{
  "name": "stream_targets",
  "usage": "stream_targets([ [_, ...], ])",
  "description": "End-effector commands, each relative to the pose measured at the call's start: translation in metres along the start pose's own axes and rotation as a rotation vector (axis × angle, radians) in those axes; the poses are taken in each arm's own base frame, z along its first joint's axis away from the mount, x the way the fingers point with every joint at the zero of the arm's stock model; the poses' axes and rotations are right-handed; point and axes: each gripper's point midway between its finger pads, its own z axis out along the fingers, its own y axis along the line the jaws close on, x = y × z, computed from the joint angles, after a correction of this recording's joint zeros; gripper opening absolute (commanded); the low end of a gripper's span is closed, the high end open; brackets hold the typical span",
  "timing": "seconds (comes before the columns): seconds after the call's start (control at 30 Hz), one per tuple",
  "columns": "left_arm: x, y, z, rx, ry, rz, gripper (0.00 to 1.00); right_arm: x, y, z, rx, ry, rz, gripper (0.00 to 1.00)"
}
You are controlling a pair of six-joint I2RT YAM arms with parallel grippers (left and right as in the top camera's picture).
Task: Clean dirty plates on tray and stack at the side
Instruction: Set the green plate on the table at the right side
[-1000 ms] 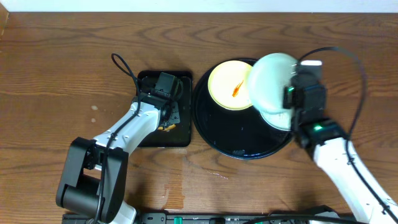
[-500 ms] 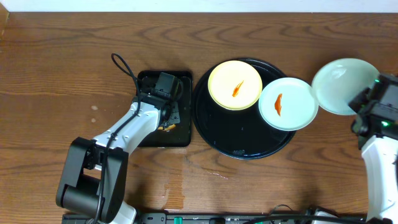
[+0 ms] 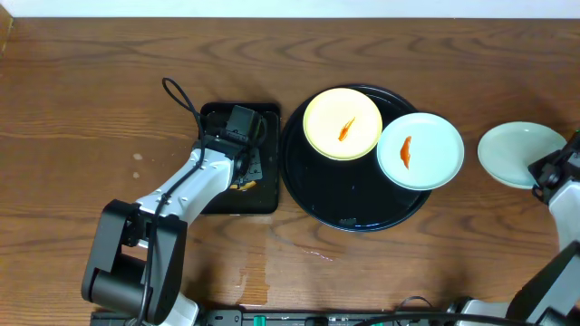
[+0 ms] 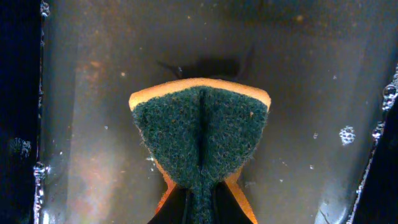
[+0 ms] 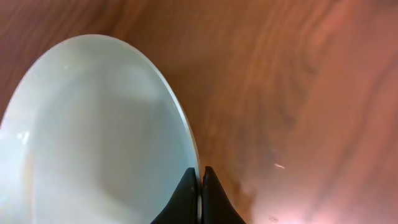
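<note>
The round black tray [image 3: 344,201] holds a pale yellow plate [image 3: 342,124] and a mint-blue plate [image 3: 420,151], each with an orange-red smear. A second mint-blue plate [image 3: 519,155], with no smear showing, is over the wood at the far right. My right gripper [image 3: 544,181] is shut on its rim; the right wrist view shows the plate [image 5: 93,137] with the jaws [image 5: 199,186] pinching its edge. My left gripper [image 3: 243,163] is shut on a green-and-orange sponge [image 4: 200,140] over the small rectangular black tray [image 3: 237,201].
The rectangular tray's wet floor [image 4: 81,93] shows brownish water and bubbles. The sponge's orange edge shows in it beside the left arm. Bare wood [image 5: 298,93] lies beside the held plate.
My right gripper has carried the clean mint-blue plate from above the round tray to the far right of the table and lower. The left arm has not moved.
</note>
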Motion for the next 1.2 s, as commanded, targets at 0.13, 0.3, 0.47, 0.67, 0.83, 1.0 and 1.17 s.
stream_targets([
  [0.13,0.002,0.005,0.002,-0.014,0.006,-0.003,0.08,-0.008,0.039,0.007,-0.188,0.007,0.037,0.11],
  [0.3,0.002,0.005,0.002,-0.014,0.006,-0.003,0.08,0.005,0.050,0.004,-0.252,0.050,-0.087,0.25],
  [0.47,0.002,0.005,0.002,-0.014,0.006,-0.003,0.08,0.038,0.096,-0.018,-0.522,0.152,-0.308,0.41],
  [0.67,0.002,0.005,0.002,-0.014,0.006,-0.003,0.08,0.088,0.130,-0.055,-0.778,0.336,-0.379,0.48],
  [0.83,0.002,0.005,0.002,-0.014,0.006,-0.003,0.08,0.111,0.126,-0.057,-0.724,0.408,-0.417,0.47],
  [1.0,0.002,0.005,0.002,-0.014,0.006,-0.003,0.08,0.133,0.120,-0.055,-0.658,0.437,-0.482,0.43],
  [1.17,0.002,0.005,0.002,-0.014,0.006,-0.003,0.08,0.149,0.120,-0.057,-0.656,0.456,-0.527,0.42],
])
